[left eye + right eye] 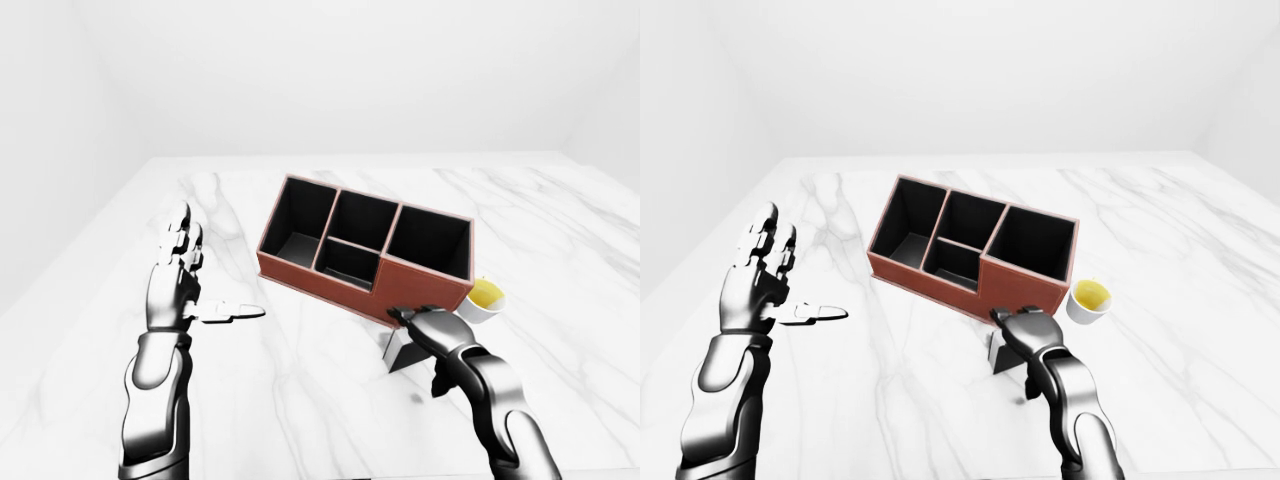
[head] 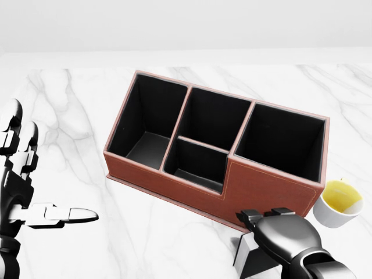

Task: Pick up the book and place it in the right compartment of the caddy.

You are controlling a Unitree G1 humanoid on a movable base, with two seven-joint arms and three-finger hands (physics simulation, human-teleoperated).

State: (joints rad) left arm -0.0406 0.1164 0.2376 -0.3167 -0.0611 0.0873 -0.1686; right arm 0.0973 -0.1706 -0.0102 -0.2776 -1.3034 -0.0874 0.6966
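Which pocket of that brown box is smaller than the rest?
The shallow middle pocket of the caddy, on the low wall toward the head view's bottom. The three others are deep, with tall walls.

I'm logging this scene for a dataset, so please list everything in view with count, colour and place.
caddy: one, reddish-brown with black inside, four compartments, all of them holding nothing, set at an angle near the middle of the head view.
book: one, grey and dark, at the bottom of the head view just below the caddy's right end, mostly hidden by the right robot hand.
cup: one, white with yellow inside, right of the caddy, close by its right end.
table: one, white marble, under everything.
left robot hand: one, silver and black, left edge, fingers spread, holding nothing.
right robot hand: one, dark grey, bottom right, over the book; its grip cannot be told.
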